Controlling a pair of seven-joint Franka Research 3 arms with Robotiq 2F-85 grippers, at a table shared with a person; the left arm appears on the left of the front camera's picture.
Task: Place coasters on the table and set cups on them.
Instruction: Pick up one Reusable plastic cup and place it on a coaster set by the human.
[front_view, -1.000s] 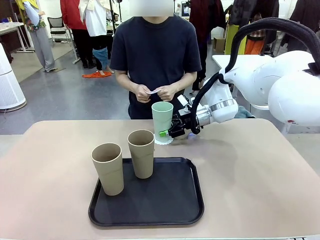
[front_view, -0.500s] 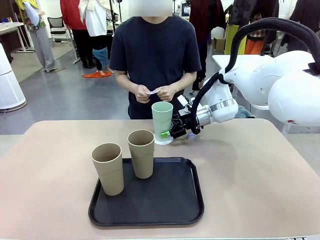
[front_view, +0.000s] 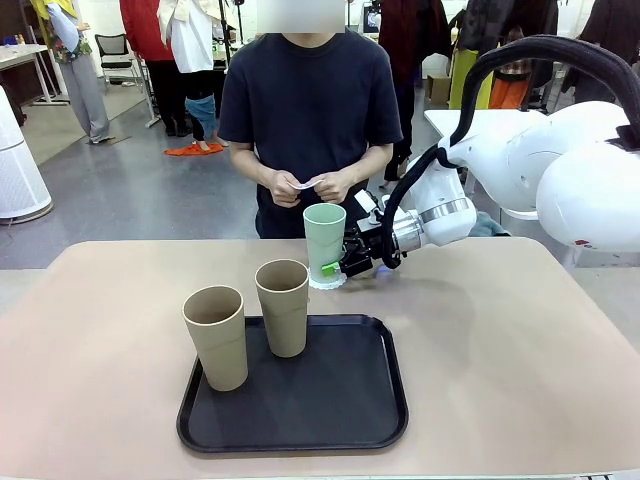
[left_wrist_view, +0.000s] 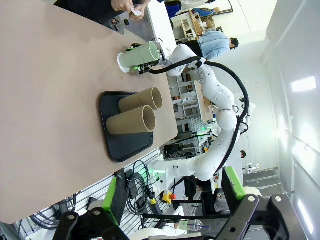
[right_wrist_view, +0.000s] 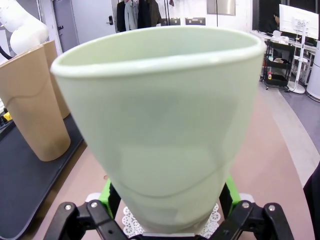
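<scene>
— How far along is it?
— One cup is done: the right pincer (front_view: 330, 266), jaws apart, straddles the mint cup (front_view: 324, 240) on its coaster (front_view: 326, 283).
— What's left?
— Left of it, two tan cups (front_view: 216, 335) sit on the tray (front_view: 340, 400); the person's hands (front_view: 305, 183) perhaps hold coasters.

Three cups (front_view: 285, 305), one tray (front_view: 340, 400) (coasters (front_view: 322, 283) unclear)

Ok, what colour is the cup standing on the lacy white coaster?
Pale mint green. The tall tapered matte cup shows best in the right wrist view.
</scene>
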